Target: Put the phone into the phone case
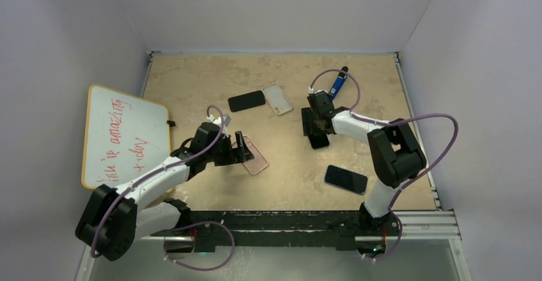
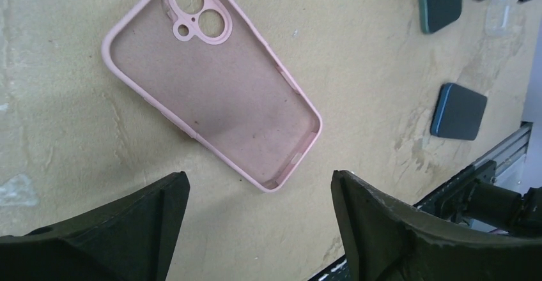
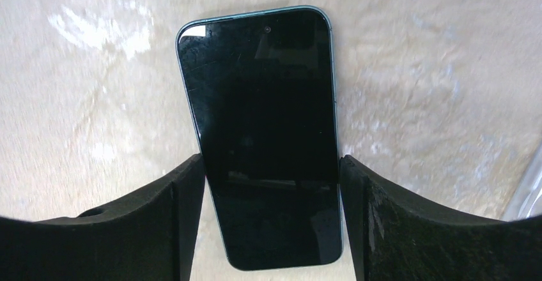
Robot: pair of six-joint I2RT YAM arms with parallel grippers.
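A pink phone case (image 2: pixel 211 83) lies open side up on the tan table, and shows in the top view (image 1: pixel 257 158) too. My left gripper (image 2: pixel 259 182) is open and empty just above and short of the case's near corner; it sits left of centre in the top view (image 1: pixel 244 149). A black-screened phone with a teal edge (image 3: pixel 265 134) lies between the fingers of my right gripper (image 3: pixel 271 166), whose fingertips touch both its long sides. The top view shows this gripper (image 1: pixel 314 129) at the table's middle right, with the phone (image 1: pixel 319 142) under it.
A second dark phone (image 1: pixel 246 100) and a clear case (image 1: pixel 277 98) lie at the far middle. A third phone (image 1: pixel 346 179) lies at the near right. A blue marker (image 1: pixel 338 82) lies at the back right. A whiteboard (image 1: pixel 121 137) leans off the left edge.
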